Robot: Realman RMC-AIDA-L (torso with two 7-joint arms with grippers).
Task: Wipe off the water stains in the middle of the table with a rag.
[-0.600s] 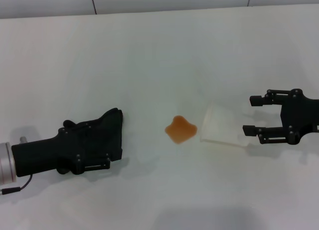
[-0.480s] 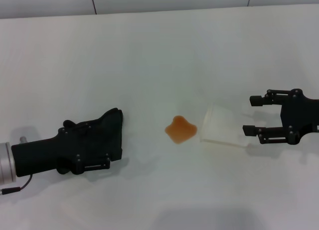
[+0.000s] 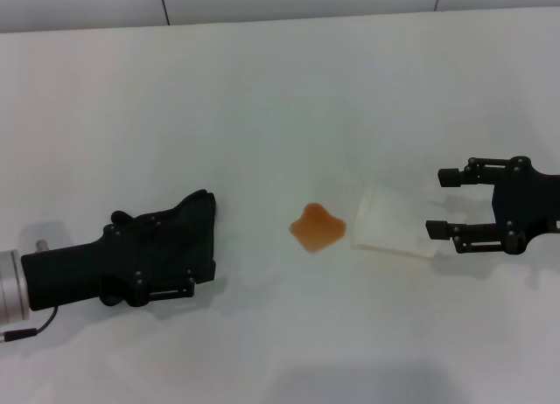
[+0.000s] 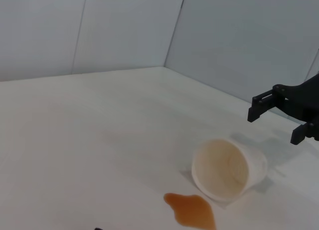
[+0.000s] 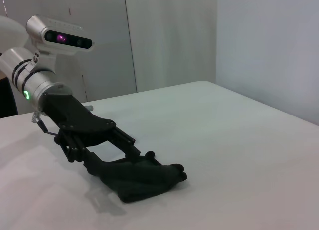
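The water stains (image 3: 317, 228) are one orange-brown blot in the middle of the white table (image 3: 280, 89); the left wrist view shows the blot (image 4: 192, 211) close by. The black rag (image 3: 199, 213) lies crumpled on the table at the left. My left gripper (image 3: 185, 248) rests low over the rag, and black on black hides how it meets the cloth. The right wrist view shows that left gripper (image 5: 130, 151) reaching down onto the rag (image 5: 149, 179). My right gripper (image 3: 443, 202) is open at the right with nothing between its fingers.
A white cup (image 3: 389, 226) lies on its side between the blot and my right gripper, its mouth toward the blot; it also shows in the left wrist view as the cup (image 4: 227, 168). A wall runs along the table's far edge (image 3: 280, 15).
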